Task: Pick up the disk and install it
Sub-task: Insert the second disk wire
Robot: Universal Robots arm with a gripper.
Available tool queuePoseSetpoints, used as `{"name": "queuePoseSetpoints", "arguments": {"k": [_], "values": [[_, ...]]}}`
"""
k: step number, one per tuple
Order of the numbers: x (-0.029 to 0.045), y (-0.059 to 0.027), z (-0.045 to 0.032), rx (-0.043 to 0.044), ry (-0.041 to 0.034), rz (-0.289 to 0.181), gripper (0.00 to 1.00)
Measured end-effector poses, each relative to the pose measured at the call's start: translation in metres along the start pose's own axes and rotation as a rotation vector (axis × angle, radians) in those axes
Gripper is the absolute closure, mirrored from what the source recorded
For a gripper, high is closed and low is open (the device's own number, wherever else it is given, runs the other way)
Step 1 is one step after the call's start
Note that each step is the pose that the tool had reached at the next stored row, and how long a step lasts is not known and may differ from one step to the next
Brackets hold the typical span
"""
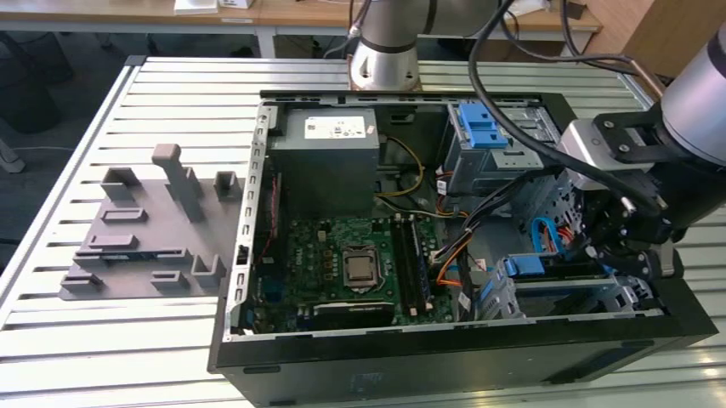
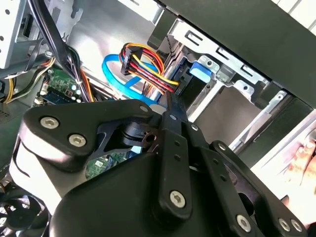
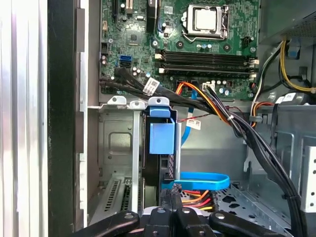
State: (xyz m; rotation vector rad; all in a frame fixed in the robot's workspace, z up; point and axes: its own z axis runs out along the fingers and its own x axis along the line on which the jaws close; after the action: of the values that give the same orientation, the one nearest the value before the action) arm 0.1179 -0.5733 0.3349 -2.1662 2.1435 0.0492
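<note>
The disk [image 3: 159,163] is seen standing on edge in the metal drive cage [image 3: 116,148] at the front corner of the open computer case [image 1: 454,361], its blue rail tab [image 3: 161,136] uppermost. The gripper [image 3: 170,197] is positioned just beside the disk's rear end, fingers drawn together; nothing is gripped.

Open computer case [image 1: 454,357], grey fixture [image 1: 142,229] beside it

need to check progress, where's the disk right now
The disk stands on edge in the metal drive cage at the case's front corner, on the exterior view's right, with the gripper just above it.
</note>
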Motion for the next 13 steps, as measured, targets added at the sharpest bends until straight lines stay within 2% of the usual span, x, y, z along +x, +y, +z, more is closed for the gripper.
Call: {"name": "queuePoseSetpoints", "arguments": {"k": [5,13], "values": [[0.0001,0.0,0.0014,0.0,0.0,0.0,0.89],[-0.0007,-0.0004,-0.007,0.0,0.0001,0.0,0.89]]}}
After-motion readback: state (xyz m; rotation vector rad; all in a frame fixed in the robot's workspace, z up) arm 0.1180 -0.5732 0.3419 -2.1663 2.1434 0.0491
